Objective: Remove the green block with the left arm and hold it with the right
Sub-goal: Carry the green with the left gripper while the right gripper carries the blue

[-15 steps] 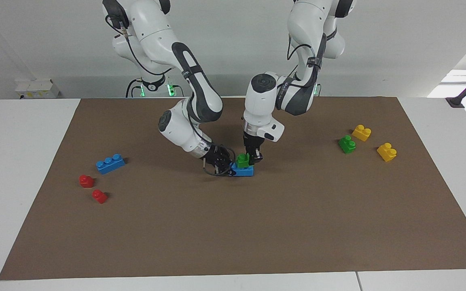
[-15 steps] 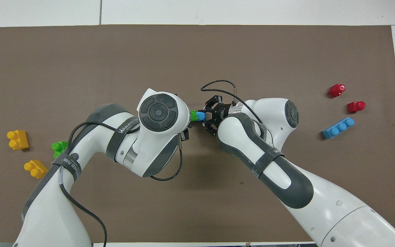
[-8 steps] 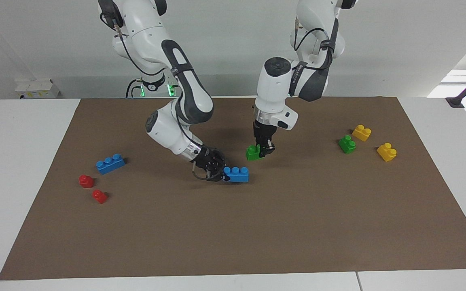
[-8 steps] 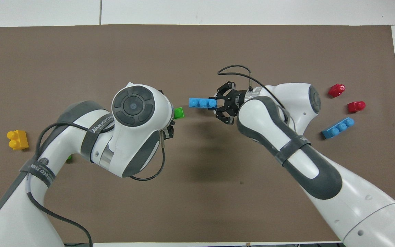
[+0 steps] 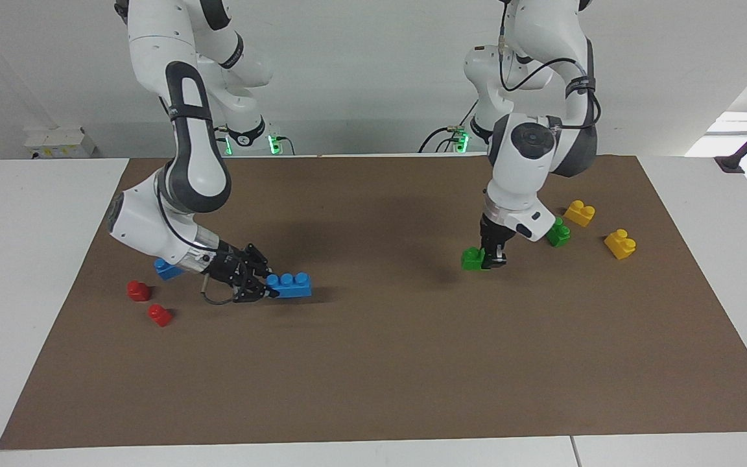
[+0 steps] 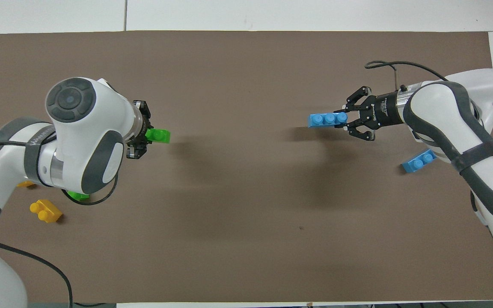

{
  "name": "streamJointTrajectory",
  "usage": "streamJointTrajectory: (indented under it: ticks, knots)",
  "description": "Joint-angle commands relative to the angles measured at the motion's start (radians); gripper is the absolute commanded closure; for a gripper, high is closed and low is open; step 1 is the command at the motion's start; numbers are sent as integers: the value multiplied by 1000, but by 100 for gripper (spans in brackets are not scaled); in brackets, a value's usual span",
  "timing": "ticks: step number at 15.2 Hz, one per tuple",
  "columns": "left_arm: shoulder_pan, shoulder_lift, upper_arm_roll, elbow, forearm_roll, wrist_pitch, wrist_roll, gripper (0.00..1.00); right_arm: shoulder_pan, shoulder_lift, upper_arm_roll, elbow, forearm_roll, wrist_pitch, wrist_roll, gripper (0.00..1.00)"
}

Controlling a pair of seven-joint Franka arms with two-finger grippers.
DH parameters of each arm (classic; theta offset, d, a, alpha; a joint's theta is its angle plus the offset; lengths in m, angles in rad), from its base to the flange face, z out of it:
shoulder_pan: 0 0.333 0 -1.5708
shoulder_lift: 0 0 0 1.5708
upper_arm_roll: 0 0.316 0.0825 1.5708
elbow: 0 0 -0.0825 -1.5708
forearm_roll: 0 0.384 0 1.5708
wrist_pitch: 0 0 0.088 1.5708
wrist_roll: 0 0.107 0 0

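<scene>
Green block (image 5: 474, 258) sits pinched in the left gripper (image 5: 494, 258), low over the brown mat (image 5: 380, 363) toward the left arm's end of the worktop (image 5: 36, 214), sticking out sideways from the fingertips (its studs face up). The right gripper (image 5: 263, 287) is clamped on one end of a blue three-stud brick (image 5: 289, 284), low over the mat toward the right arm's end. A wide bare stretch of mat separates the two. Another green brick (image 5: 559, 233) and two yellow bricks (image 5: 580, 213) lie beside the left gripper; two red pieces (image 5: 139, 290) and a second blue brick (image 6: 417, 161) lie by the right.
</scene>
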Motion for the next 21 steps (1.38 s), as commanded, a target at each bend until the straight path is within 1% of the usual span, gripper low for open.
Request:
streamJointTrajectory:
  ticks: [1,5,7,9,11,12,15,18,21]
  knots:
    - [85,-42,-11,-49,-9,-1,201,100,-61,3,14,3,-27,-39,-72,100]
    - [200,-50,-11,-80,-12,25,497,100,-164,3,17,7,-116,-109,-135,100]
    - [235,-45,-11,-113,-12,80,573,100,-198,13,15,18,-134,-119,-155,100]
    - [260,-39,-11,-159,-12,168,603,100,-224,24,17,29,-144,-123,-156,100]
    - [274,-15,-11,-180,-12,216,637,100,-233,50,17,62,-148,-148,-175,100]
    - [289,-2,-11,-180,-12,226,648,100,-241,65,17,79,-148,-151,-182,100]
    - [292,34,-10,-180,-12,273,668,100,-256,102,17,93,-148,-139,-225,100]
    - [311,58,-11,-175,-12,301,671,100,-267,113,15,95,-150,-133,-239,100]
    - [323,74,-10,-167,-12,313,728,100,-268,115,15,76,-148,-111,-254,100]
